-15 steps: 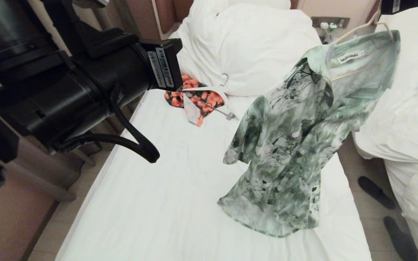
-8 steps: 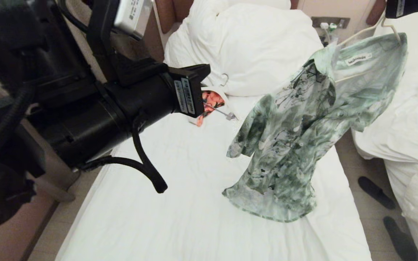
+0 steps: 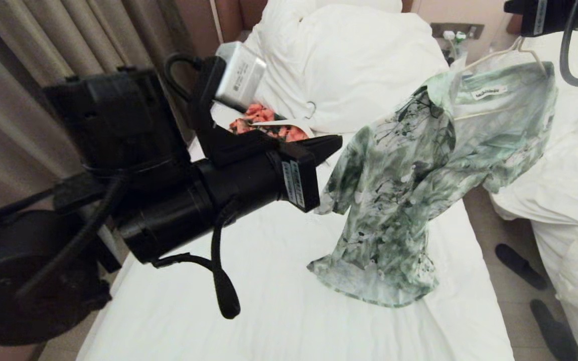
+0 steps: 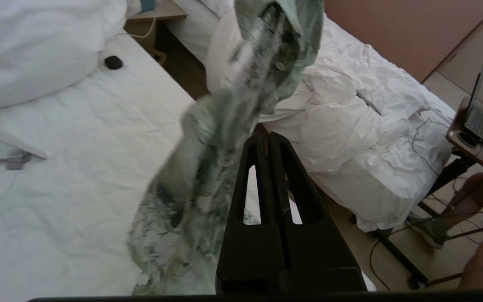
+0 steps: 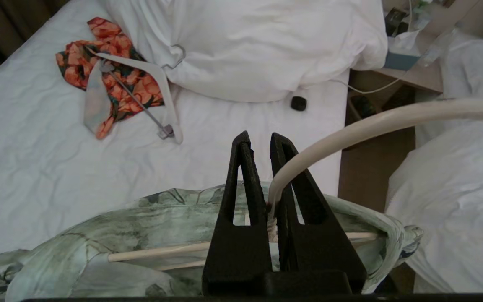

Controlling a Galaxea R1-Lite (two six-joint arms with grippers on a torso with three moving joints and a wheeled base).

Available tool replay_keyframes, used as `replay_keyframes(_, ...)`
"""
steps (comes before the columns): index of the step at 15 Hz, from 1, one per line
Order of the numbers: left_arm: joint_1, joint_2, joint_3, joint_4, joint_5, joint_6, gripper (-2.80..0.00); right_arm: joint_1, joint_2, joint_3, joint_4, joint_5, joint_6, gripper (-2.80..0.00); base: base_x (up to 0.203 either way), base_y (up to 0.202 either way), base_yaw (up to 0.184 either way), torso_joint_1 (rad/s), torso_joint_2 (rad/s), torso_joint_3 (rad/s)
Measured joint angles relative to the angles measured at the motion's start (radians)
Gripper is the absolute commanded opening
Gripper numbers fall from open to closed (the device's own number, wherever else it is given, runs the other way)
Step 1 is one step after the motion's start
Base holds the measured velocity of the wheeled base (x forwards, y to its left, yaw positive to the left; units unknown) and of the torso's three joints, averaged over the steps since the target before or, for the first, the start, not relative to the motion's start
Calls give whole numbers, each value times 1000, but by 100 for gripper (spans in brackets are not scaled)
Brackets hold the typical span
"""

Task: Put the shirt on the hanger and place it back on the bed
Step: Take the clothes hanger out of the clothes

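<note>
The green-and-white shirt (image 3: 419,185) hangs on the cream hanger (image 3: 489,52) above the bed (image 3: 249,281), and its hem rests crumpled on the sheet. My right gripper (image 5: 258,138) is at the top right of the head view, shut on the hanger's twisted neck. The hook (image 5: 371,121) curves out past one finger, and the shirt's (image 5: 141,218) shoulders spread below. My left gripper (image 3: 326,145) is shut and holds nothing. It points at the shirt's near sleeve, close beside it. In the left wrist view the shirt (image 4: 208,167) hangs just beside those closed fingertips (image 4: 266,138).
An orange-and-black garment (image 5: 115,84) with a thick white hanger lies near the big white pillows (image 3: 349,65). A small black object (image 5: 298,103) sits on the sheet. Another bed heaped with duvet (image 3: 570,165) is on the right, with dark slippers (image 3: 520,265) on the floor between. Curtains (image 3: 43,75) hang on the left.
My left arm has swung in from the left and down toward the shirt's sleeve. The hanger with the shirt has dipped slightly, and the hem bunches more on the sheet.
</note>
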Motion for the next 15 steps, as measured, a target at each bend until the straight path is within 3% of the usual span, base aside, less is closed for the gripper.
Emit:
replay_keyframes(2,-7,60,5,-66,7,1,-280,0,6,0,-1,1,3,-280,0,0,0,0,0,0)
replay_keyframes(3,-7,91,6,-102,15,2,0,0,8,0,0,1,3,-280,0,0,0,0,0,0)
replay_keyframes(9,31,207,-7,-190,37,9,0,12,7,2,18,2,3,-280,0,0,0,0,0,0)
replay_keyframes(15,63,264,-10,-293,40,56,0,20,5,-3,18,3,2,-280,0,0,0,0,0,0)
